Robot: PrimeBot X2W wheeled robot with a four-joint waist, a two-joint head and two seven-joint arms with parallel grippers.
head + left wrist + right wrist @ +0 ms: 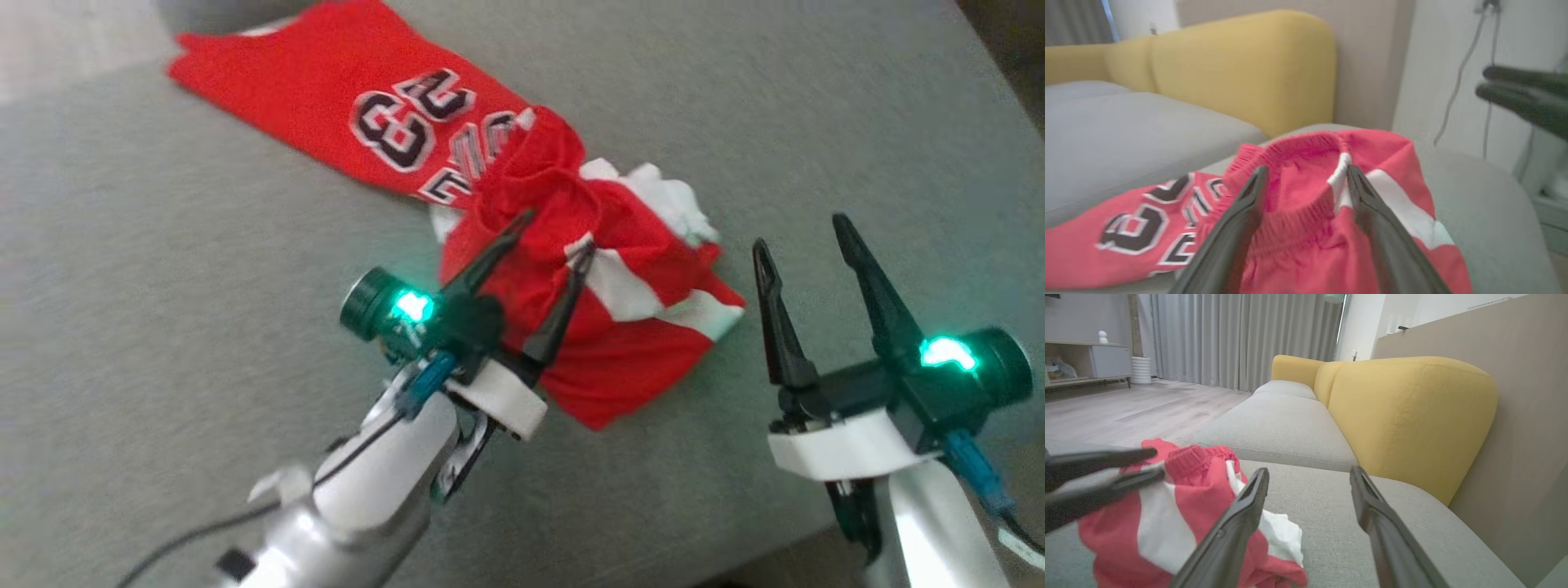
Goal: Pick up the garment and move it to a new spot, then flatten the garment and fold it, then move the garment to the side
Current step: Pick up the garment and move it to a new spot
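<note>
1. The garment (629, 351) lies as a bunched red-and-white heap near the middle of the grey cushion (163, 327). A flat red jersey (326, 90) with a number on it runs from the heap towards the far left. I cannot tell whether the two are one piece or two.
2. Taken together, the cloth's long axis goes from far left to near right. The heap is at the near right end of it.
3. The left hand (558, 234) is directly over the heap, its two dark fingers apart and holding nothing. In the left wrist view they straddle the ribbed waistband (1298, 208), one finger on each side of the raised fold. Whether the tips touch the cloth I cannot tell.
4. The right hand (801, 233) hangs just to the right of the heap's right edge, over bare cushion. Its fingers are also apart and empty. In its own wrist view the heap sits to the left of its fingers, not between them.
5. The left hand is therefore the nearer one but is still moving fast. As I judge it, the pick-up takes more than just closing those fingers across the waistband fold.
6. The right hand would have to travel left to reach any cloth.
7. The yellow backrest (1404, 408) stands at the far side, well apart from both hands.
8. One risk is that a pinch on the waistband alone may lift only the top layer and leave the rest dragging.
</note>
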